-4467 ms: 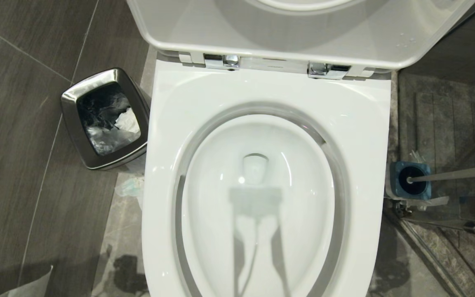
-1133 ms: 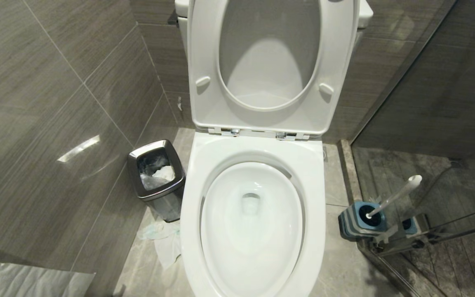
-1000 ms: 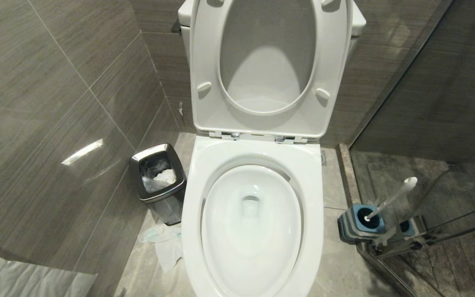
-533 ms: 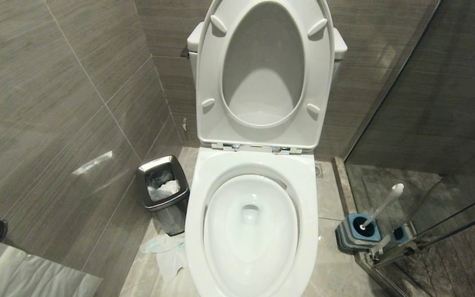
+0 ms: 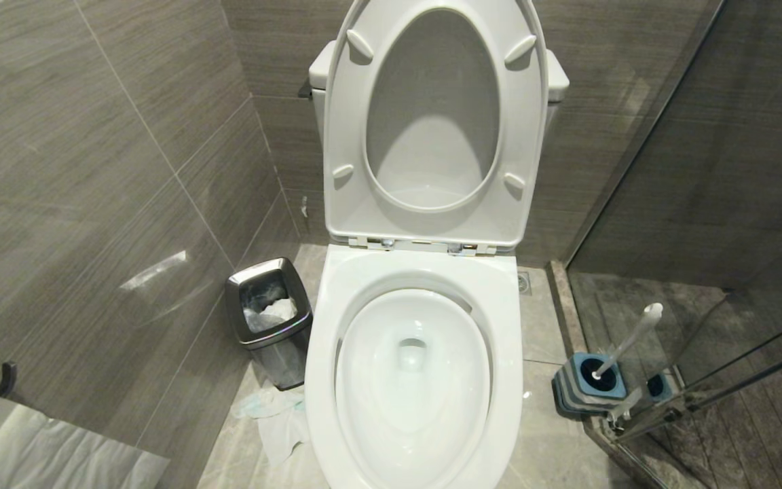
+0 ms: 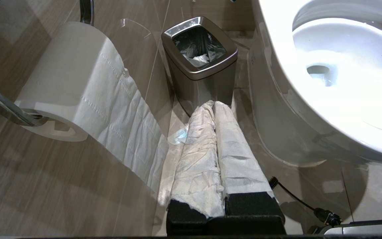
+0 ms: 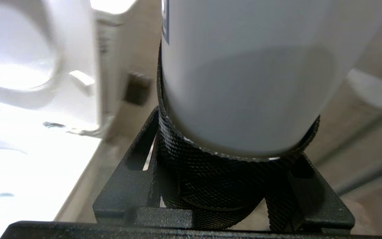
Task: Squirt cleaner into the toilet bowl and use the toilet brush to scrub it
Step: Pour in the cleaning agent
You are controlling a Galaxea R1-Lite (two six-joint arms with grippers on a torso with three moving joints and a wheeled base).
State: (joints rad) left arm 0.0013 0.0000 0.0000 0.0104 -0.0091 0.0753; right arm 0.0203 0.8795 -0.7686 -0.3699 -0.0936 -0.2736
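Your right end effector is gripping a white bottle between its black fingers, with the fingers' black knurled covering bent round the bottle, while your left end effector, its paper-wrapped fingers pressed together on nothing, is hanging well above the floor near the toilet paper roll. The toilet bowl is standing open against the back wall, seat and lid raised. The toilet brush is leaning in its blue-and-grey holder on the floor by the bowl's right side, at the glass partition, untouched.
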